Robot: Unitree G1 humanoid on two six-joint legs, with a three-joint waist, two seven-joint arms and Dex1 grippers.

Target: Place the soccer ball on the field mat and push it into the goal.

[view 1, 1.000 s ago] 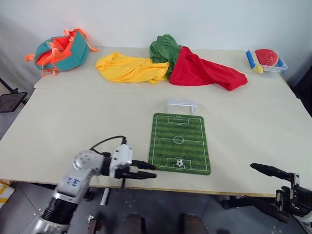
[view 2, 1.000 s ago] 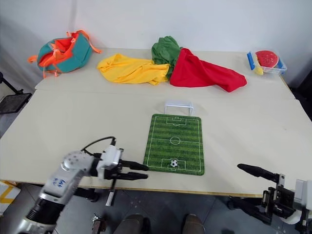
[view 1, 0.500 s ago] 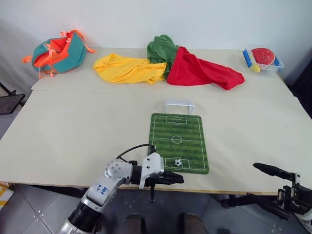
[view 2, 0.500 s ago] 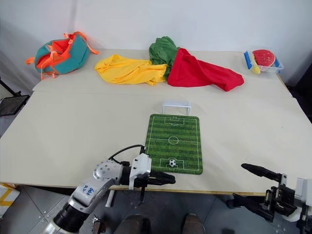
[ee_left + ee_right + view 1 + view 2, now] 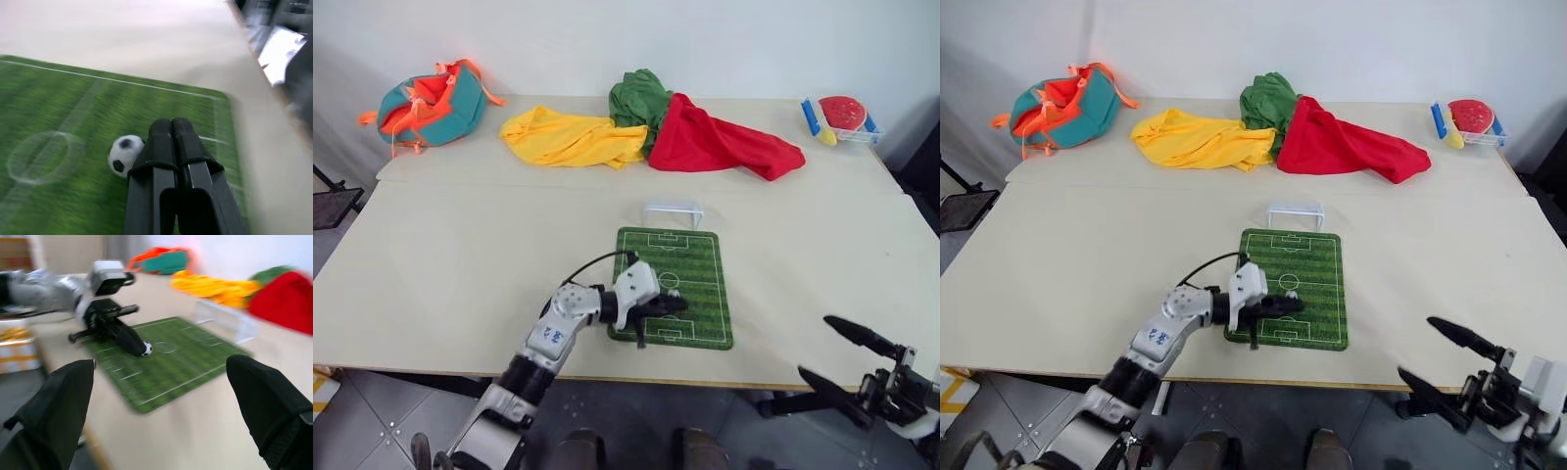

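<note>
Soccer ball (image 5: 124, 154) sits on field mat (image 5: 697, 269) near the centre circle, touching shut, empty left tool (image 5: 170, 128); likely light, hard and free-rolling, so nudge its near side toward goal (image 5: 673, 212) at 12 o'clock; right tool (image 5: 161, 416) wide open, empty.
</note>
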